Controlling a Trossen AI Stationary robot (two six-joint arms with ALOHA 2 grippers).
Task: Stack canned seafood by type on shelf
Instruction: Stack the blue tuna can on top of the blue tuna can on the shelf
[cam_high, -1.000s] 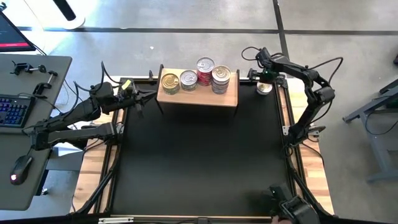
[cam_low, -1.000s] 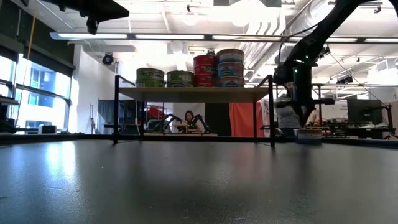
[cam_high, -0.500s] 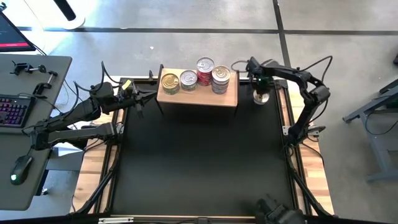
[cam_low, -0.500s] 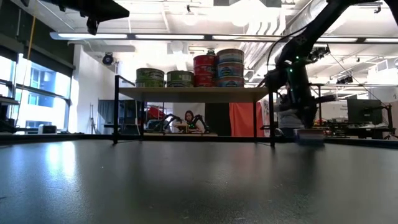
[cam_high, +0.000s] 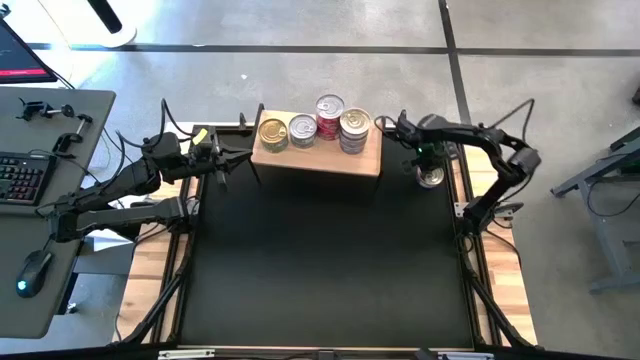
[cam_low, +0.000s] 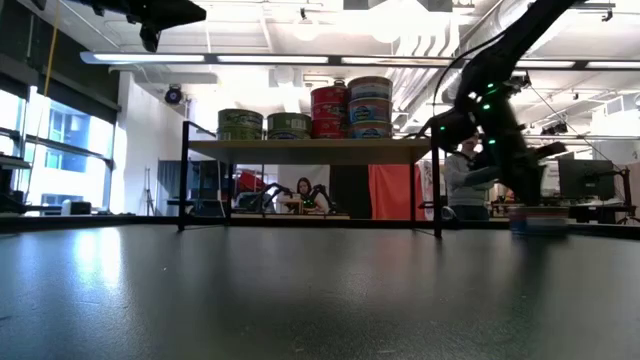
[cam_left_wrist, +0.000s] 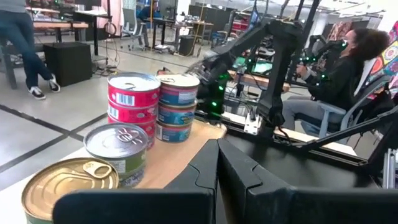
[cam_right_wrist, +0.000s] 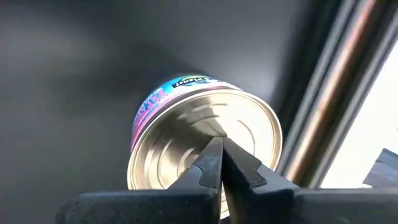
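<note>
One can stood loose on the black mat by its right edge, just right of the shelf, with the right gripper directly over its silver lid, fingers pressed together and holding nothing. Risk judged: descending with the fingers closed would only push or skid the can toward the frame rail; the jaws must spread before any grasp. Left gripper waited at the shelf's left end, fingers also closed and empty.
</note>
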